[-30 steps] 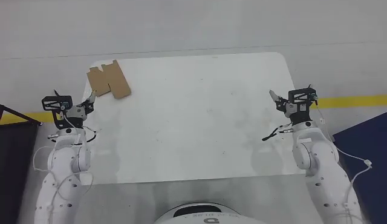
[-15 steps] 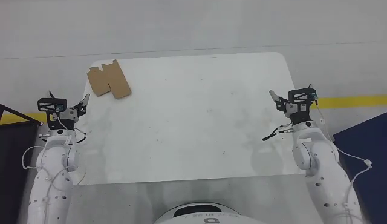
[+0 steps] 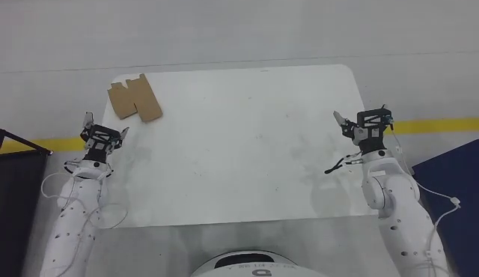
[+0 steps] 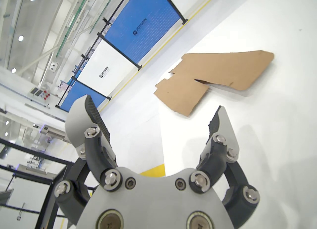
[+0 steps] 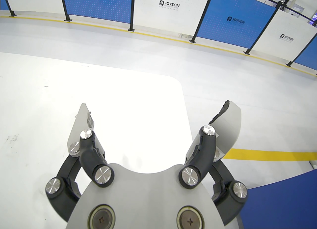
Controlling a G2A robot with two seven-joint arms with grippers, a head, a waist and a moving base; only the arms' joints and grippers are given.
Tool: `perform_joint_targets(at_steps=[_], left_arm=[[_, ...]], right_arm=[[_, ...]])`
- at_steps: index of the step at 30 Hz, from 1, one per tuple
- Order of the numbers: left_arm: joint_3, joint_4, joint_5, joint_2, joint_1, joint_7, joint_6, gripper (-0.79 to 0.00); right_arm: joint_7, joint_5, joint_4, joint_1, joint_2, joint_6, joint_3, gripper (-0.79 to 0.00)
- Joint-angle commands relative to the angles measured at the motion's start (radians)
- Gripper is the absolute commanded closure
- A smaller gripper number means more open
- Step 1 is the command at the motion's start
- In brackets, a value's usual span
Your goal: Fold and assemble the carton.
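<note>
From above: my left fingers are spread apart and empty. The flat carton lies just ahead of them on the tabletop, long axis slanting across my reach. My right fingers, also apart, sit well away, so left is nearer. Left wrist: the carton lies beyond the tips, its creases hard to read. Right wrist: the tabletop's corner lies ahead of those spread tips.

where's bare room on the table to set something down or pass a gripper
Nearly the whole table is bare: the wide middle between the left gripper and the right gripper, plus the far right corner. Only the far left corner is taken, by the flat carton, with the left gripper close beside it.
</note>
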Motion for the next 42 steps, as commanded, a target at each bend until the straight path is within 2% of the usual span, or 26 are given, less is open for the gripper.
perform_joint_targets(at_steps=[1, 6, 9, 15, 23, 25, 28, 35, 42], left_arm=[[0.004, 0.001, 0.033, 0.003, -0.009, -0.007, -0.018, -0.785], [0.015, -0.016, 0.042, 0.003, -0.038, -0.025, -0.039, -0.785], [0.040, -0.015, 0.119, 0.006, -0.050, -0.045, -0.048, -0.785], [0.081, 0.025, 0.229, 0.007, -0.089, -0.040, 0.004, -0.785], [0.109, 0.054, 0.316, 0.010, -0.121, -0.104, -0.021, -0.779], [0.111, 0.051, 0.327, 0.011, -0.125, -0.115, -0.016, -0.763], [0.118, 0.049, 0.320, 0.009, -0.135, -0.124, -0.015, -0.785], [0.173, 0.080, 0.358, 0.001, -0.163, -0.154, -0.008, -0.782], [0.217, 0.113, 0.360, -0.009, -0.186, -0.166, 0.013, -0.711]], right_arm=[[0.000, 0.000, 0.000, 0.000, 0.000, 0.000, 0.000, -0.785], [0.000, 0.000, 0.000, 0.000, 0.000, 0.000, 0.000, -0.785], [0.000, 0.000, 0.000, 0.000, 0.000, 0.000, 0.000, -0.785], [0.000, 0.000, 0.000, 0.000, 0.000, 0.000, 0.000, -0.785], [0.000, 0.000, 0.000, 0.000, 0.000, 0.000, 0.000, -0.785], [0.000, 0.000, 0.000, 0.000, 0.000, 0.000, 0.000, -0.785], [0.000, 0.000, 0.000, 0.000, 0.000, 0.000, 0.000, -0.785], [0.000, 0.000, 0.000, 0.000, 0.000, 0.000, 0.000, -0.785], [0.000, 0.000, 0.000, 0.000, 0.000, 0.000, 0.000, -0.785]])
